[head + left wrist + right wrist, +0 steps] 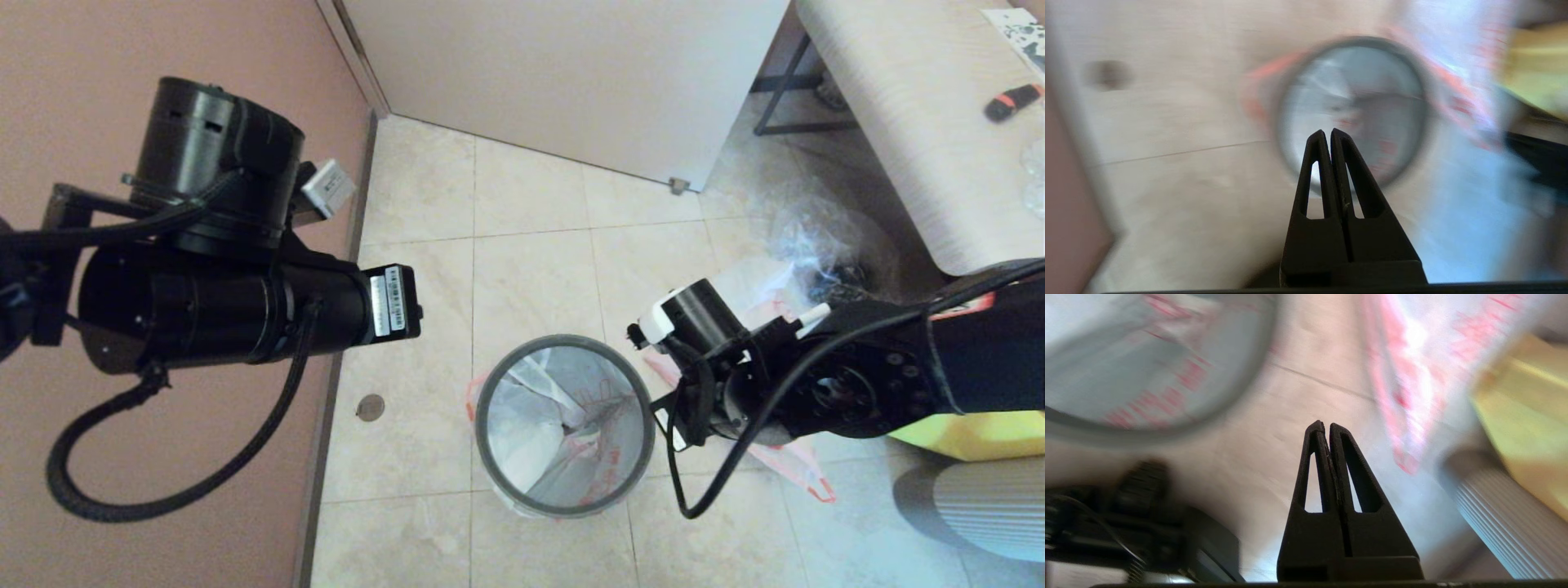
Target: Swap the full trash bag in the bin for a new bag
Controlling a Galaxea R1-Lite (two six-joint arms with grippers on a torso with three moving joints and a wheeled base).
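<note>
Head view – bin (pixel 565 426) lined, wrist views – blurred, tools apparently shut.

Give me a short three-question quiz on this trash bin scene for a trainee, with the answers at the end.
1. True or false: the left gripper and the right gripper each hold a bag.
2. What lines the bin? A) a white bag with red print; B) a yellow bag; C) nothing.
3. In the head view, on which side of the bin does the clear crinkly bag lie?
Key: 1 false, both are shut on nothing; 2 A; 3 right.
</note>
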